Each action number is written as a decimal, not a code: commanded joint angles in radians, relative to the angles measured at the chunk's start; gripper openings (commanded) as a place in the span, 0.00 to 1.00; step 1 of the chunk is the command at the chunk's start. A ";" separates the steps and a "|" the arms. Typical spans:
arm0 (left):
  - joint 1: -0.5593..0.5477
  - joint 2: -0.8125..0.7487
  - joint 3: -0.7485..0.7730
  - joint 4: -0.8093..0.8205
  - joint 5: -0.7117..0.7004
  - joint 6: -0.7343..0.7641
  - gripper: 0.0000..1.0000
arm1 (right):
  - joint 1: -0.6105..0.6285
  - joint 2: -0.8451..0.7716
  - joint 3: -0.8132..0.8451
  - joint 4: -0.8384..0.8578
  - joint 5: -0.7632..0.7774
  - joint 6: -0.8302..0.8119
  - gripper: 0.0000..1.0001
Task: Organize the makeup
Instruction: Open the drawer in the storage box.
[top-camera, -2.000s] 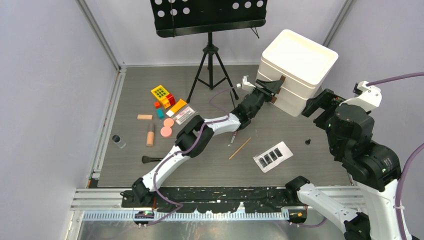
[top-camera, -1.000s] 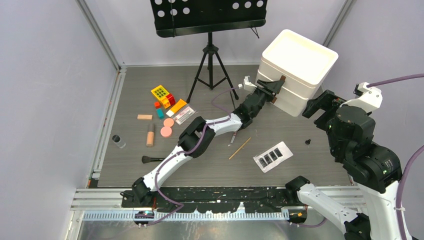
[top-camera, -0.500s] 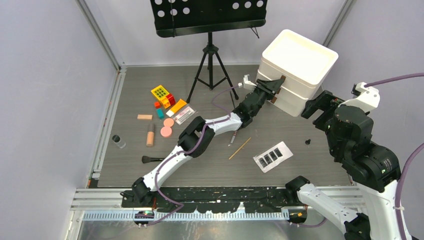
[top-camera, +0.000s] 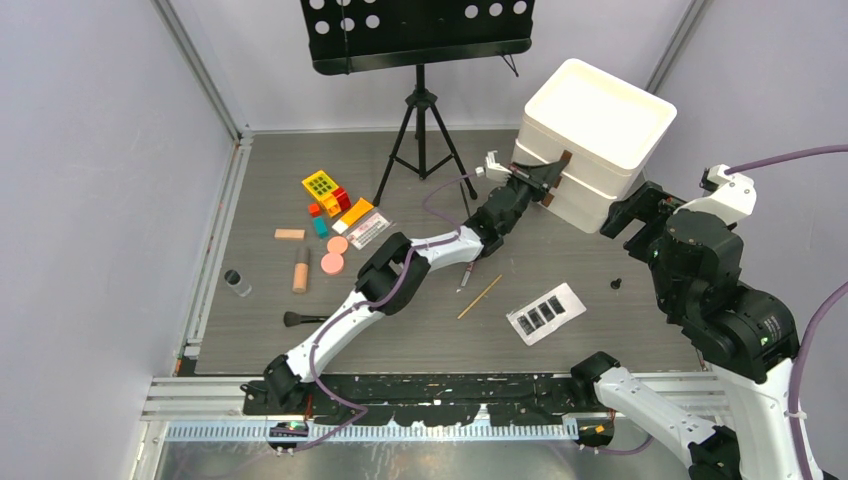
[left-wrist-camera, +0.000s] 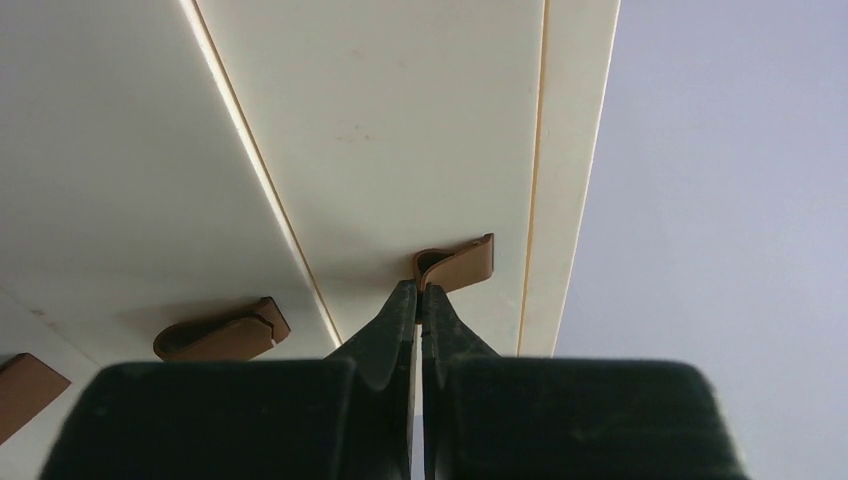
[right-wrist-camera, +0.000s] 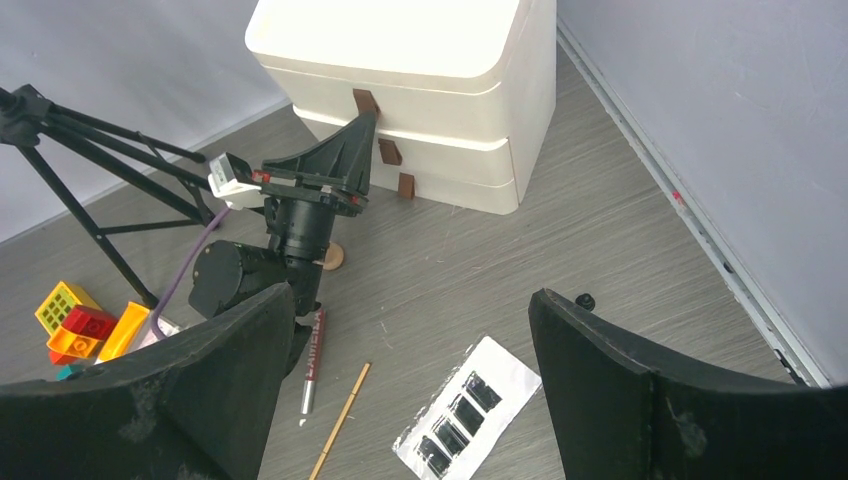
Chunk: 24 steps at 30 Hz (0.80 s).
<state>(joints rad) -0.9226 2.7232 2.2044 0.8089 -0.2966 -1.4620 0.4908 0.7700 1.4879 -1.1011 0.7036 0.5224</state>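
the left tool (left-wrist-camera: 418, 292) is pinching, seemingly, the top drawer's brown tab (left-wrist-camera: 458, 266), jaws nearly together; it should be pulling straight out, level, so the white box (top-camera: 596, 120) isn't sliding. the right tool (right-wrist-camera: 410, 305) is hanging wide apart, empty.

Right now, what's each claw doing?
Left claw: closed on the brown drawer tab.
Right claw: open, holding nothing.

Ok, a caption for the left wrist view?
Left hand pinching the top brown handle of the white drawer box.

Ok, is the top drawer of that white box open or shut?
Shut: the top drawer sits flush with the two below, and the left hand pinches its brown tab.
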 joint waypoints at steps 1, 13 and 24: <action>0.005 -0.086 -0.059 0.095 0.016 0.018 0.00 | 0.000 0.000 -0.007 0.013 0.005 0.008 0.91; 0.005 -0.171 -0.202 0.175 0.019 0.021 0.00 | 0.000 0.002 -0.020 0.020 0.000 0.010 0.91; 0.005 -0.246 -0.328 0.240 0.027 0.031 0.00 | 0.000 0.000 -0.033 0.024 0.005 0.013 0.91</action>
<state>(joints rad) -0.9218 2.5645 1.9179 0.9630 -0.2756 -1.4563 0.4908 0.7700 1.4582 -1.1011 0.6964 0.5262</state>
